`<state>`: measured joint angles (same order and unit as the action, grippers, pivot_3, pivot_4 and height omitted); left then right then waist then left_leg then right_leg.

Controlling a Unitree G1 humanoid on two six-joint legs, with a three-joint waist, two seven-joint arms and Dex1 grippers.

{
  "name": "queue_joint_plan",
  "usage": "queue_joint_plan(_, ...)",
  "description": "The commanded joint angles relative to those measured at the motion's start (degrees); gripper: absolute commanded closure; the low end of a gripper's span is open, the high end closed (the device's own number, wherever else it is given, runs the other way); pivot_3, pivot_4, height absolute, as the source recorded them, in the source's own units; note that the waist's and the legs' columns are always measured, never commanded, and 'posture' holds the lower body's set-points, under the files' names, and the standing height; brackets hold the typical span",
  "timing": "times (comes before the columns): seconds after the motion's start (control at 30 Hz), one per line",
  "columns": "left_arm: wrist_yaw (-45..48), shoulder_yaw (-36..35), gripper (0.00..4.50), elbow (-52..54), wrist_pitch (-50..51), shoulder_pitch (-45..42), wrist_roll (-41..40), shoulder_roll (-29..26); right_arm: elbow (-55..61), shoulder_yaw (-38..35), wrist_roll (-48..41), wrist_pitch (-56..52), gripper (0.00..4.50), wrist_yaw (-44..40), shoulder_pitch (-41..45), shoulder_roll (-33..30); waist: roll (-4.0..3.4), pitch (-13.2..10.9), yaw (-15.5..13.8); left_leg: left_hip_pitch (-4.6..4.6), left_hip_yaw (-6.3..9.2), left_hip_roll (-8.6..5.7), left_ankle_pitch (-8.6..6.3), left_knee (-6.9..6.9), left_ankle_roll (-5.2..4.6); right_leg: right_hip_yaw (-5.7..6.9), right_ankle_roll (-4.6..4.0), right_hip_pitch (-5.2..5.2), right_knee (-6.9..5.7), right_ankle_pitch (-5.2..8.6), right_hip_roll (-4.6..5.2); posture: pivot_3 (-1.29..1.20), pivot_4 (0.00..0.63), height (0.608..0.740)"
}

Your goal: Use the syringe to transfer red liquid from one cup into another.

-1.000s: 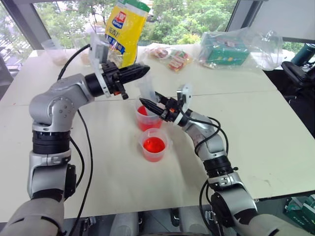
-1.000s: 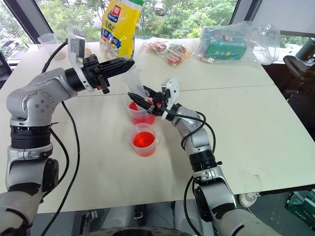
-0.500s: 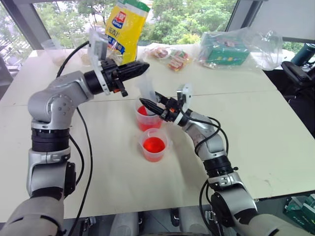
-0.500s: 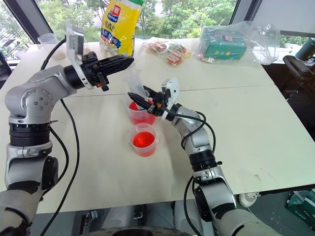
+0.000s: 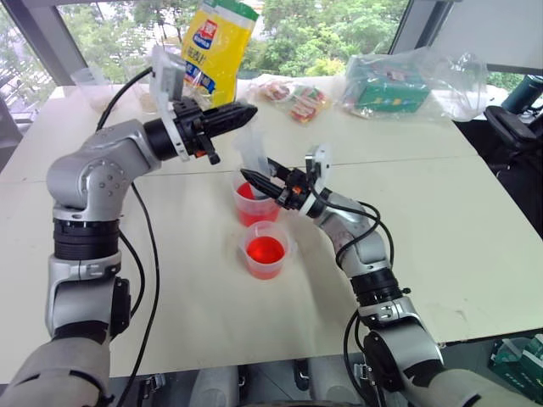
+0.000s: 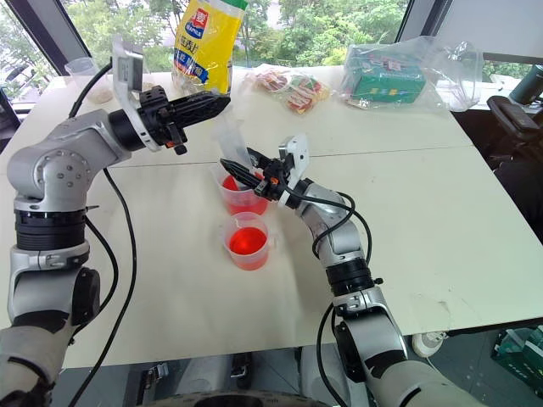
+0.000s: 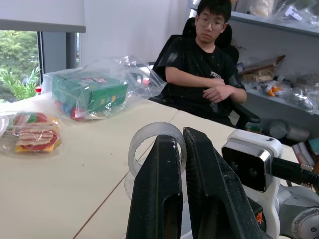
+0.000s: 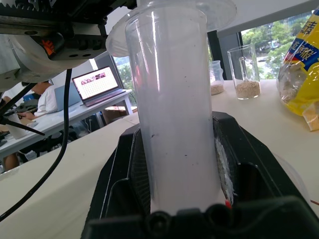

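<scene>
On table, centre: syringe (image 5: pixel 253 153) upright over taller cup (image 5: pixel 252 203), red liquid (image 5: pixel 251 211) inside
Right gripper (image 5: pixel 253 180): clamped on syringe barrel above cup rim
Left gripper (image 5: pixel 241 115): pinched shut on plunger ring (image 7: pixel 154 144) at top
Smaller cup (image 5: pixel 265 250): at 6 o'clock from taller, filled red

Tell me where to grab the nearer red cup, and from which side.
Probably pinch the nearer cup by its side wall, level, from the robot's left: it stands upright and open, the taller cup sits behind, the right arm crowds its right.
</scene>
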<state>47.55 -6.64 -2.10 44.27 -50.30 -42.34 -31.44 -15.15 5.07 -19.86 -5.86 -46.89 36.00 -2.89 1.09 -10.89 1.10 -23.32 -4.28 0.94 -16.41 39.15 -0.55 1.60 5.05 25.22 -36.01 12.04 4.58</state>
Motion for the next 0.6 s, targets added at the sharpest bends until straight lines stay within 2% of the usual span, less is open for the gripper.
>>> queue_joint_plan(0.03,-2.3,-5.7,4.45,0.5,-5.7,-5.2,0.9,-1.3,1.5,4.4,0.7,-0.6,3.11,-3.6,-1.1,0.6,0.00,0.0,0.0,0.00,0.00,0.00,0.00,0.00,0.00,0.00,0.00,0.00,0.00,0.00,0.00,0.00,0.150,0.740)
queue_joint_plan(0.3,-1.3,-4.5,4.45,2.6,-4.1,-2.7,0.7,-1.8,2.2,3.8,0.1,-1.1,3.11,-3.3,-0.6,0.6,0.00,0.0,0.0,0.00,0.00,0.00,0.00,0.00,0.00,0.00,0.00,0.00,0.00,0.00,0.00,0.00,0.150,0.740)
queue_joint_plan(0.4,-0.2,-3.7,3.45,3.9,-2.9,-0.7,0.6,-2.6,3.4,2.9,-0.9,-1.8,3.11,-2.4,0.6,0.8,-0.01,0.0,0.1,0.00,0.00,0.00,0.00,0.00,0.00,0.00,0.00,0.01,0.00,0.00,0.00,0.00,0.150,0.740)
queue_joint_plan(0.6,3.0,-3.3,0.54,7.4,-1.3,3.7,0.0,-6.3,5.5,0.3,-3.0,-3.9,3.11,-0.1,3.7,1.4,-0.01,0.0,0.1,-0.01,0.00,0.02,0.00,-0.01,0.00,0.00,0.00,0.04,-0.01,0.00,0.00,0.00,0.150,0.740)
